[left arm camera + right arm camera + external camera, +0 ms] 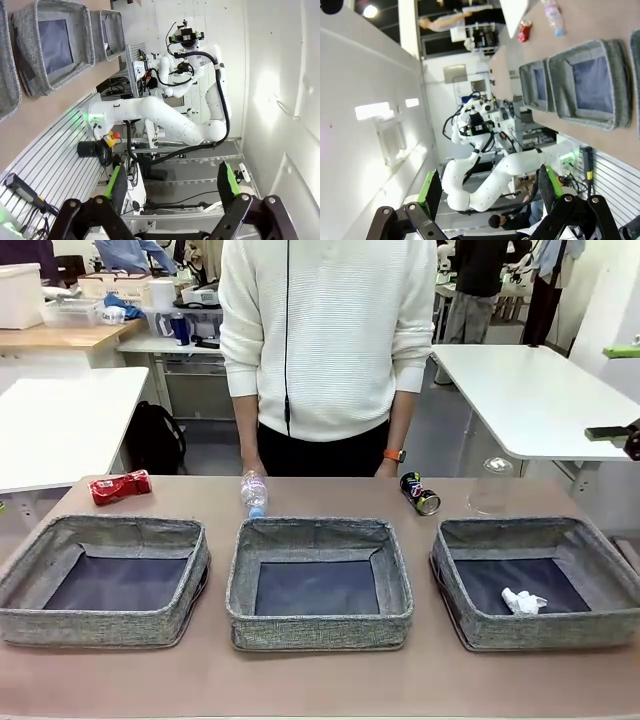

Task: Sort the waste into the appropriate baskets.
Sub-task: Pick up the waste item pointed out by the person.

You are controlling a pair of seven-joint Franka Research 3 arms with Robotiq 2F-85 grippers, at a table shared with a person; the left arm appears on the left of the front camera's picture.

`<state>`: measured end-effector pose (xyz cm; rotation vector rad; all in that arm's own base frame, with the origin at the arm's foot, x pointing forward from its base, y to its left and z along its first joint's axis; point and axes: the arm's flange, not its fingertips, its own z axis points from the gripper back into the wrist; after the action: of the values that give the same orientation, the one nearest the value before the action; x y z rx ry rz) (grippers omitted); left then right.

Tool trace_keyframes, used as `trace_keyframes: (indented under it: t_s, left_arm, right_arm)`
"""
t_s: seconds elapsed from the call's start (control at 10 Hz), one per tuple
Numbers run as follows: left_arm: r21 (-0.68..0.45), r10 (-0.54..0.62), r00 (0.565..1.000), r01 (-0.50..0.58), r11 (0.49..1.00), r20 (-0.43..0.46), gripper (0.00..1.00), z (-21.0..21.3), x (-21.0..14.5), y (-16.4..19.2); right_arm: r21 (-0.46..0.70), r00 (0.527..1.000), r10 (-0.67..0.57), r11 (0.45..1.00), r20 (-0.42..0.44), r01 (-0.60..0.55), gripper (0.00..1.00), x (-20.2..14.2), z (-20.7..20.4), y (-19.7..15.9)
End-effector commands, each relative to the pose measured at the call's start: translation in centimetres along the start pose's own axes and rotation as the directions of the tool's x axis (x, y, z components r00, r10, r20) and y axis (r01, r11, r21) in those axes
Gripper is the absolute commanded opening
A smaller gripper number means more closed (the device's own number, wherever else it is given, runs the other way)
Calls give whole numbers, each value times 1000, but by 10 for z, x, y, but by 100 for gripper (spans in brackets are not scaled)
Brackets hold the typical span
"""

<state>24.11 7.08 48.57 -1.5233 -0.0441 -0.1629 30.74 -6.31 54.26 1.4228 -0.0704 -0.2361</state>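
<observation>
One of five pieces is sorted: the paper wad (523,601) lies in the right basket (600,552). Red can (120,486), bottle (254,492), dark can (420,494) and clear cup (492,485) wait on the worktop (320,680). Left end effector (172,181) and right end effector (489,185) gape wide, empty.

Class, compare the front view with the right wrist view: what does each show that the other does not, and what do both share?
Front view adds: the dark printed can lying on its side, the clear plastic cup beside it, and the paper wad inside the right basket.
Right wrist view adds: the white left arm beyond the right gripper.
Both share: the red can, the plastic bottle, the left basket and the middle basket.
</observation>
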Motion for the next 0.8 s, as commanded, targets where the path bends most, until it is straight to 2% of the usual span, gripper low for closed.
trace_keyframes:
  t_s: [0.0, 0.7]
  left_arm:
    - [-9, -13, 1000, 13, 1000, 5, 93, 1, -1, -2]
    - [-9, -13, 1000, 13, 1000, 5, 93, 1, -1, -2]
  right_arm:
    - [13, 1000, 11, 1000, -4, -11, 100, -2, -1, 1]
    - [13, 1000, 11, 1000, -4, -11, 100, -2, -1, 1]
